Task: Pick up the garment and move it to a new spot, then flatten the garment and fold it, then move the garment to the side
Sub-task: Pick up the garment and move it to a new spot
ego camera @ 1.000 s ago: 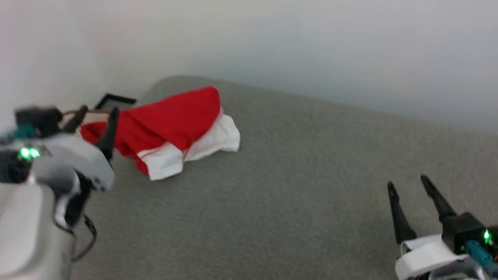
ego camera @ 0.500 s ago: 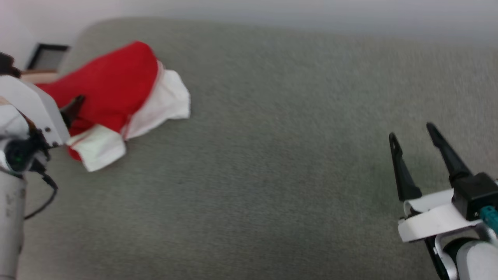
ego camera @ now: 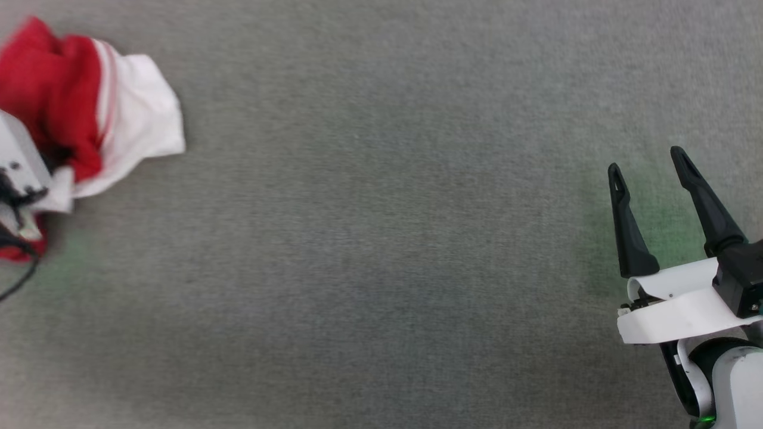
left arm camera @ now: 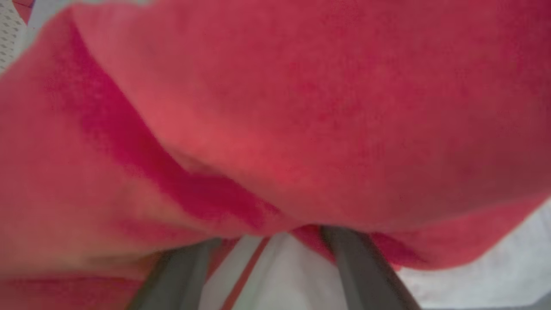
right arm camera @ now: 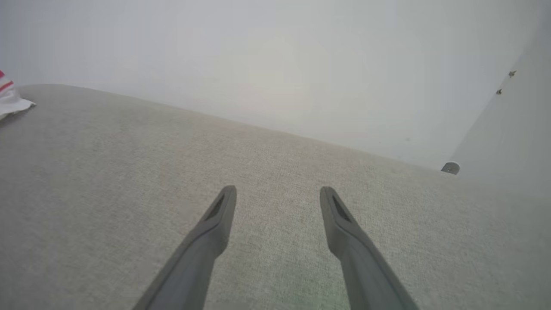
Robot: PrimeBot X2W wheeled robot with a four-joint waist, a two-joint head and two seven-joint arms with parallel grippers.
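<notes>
The garment (ego camera: 53,89) is a crumpled heap of red cloth with a white, red-striped sleeve, lying at the far left of the grey surface. Its white sleeve edge (right arm camera: 8,97) also peeks in at the left of the right wrist view. My left arm's pale wrist housing (ego camera: 15,173) sits against the heap. In the left wrist view my left gripper (left arm camera: 273,237) is open, its finger ends buried under the red cloth (left arm camera: 301,107), with white sleeve between the fingers. My right gripper (ego camera: 647,162) hovers open at the right with nothing in it, its fingers (right arm camera: 215,228) spread over bare surface.
A wide grey fabric surface (ego camera: 381,238) stretches between the two arms. In the right wrist view a pale wall (right arm camera: 275,64) rises behind its far edge, with a small metal fitting (right arm camera: 450,168) at the right.
The head camera has tilted down, so wall and dark frame have left the picture. My left gripper has pushed into the garment. The right gripper has stayed open.
</notes>
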